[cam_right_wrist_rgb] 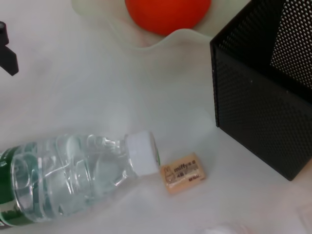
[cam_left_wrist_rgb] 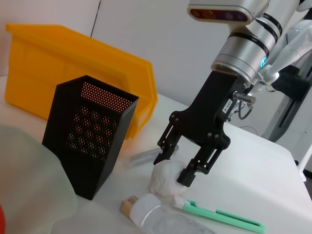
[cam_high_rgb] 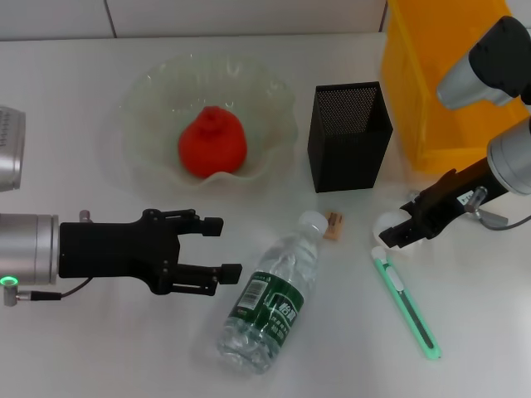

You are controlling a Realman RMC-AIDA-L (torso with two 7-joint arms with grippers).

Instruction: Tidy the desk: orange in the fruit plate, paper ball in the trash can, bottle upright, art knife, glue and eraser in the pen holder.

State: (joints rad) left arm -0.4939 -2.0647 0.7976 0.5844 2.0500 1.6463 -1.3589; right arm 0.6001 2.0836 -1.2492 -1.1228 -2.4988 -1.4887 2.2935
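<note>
Paper ball between right gripper fingers

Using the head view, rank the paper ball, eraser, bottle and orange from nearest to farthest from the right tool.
1. Paper ball: right at the right tool, between its open fingers.
2. Eraser: just to the tool's left, by the bottle's cap.
3. Bottle: lying on its side in the middle of the desk.
4. Orange: in the fruit plate, far left.

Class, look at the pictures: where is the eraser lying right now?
In the head view the eraser lies on the table right of centre, just beside the cap of the fallen bottle and in front of the black pen holder.
</note>
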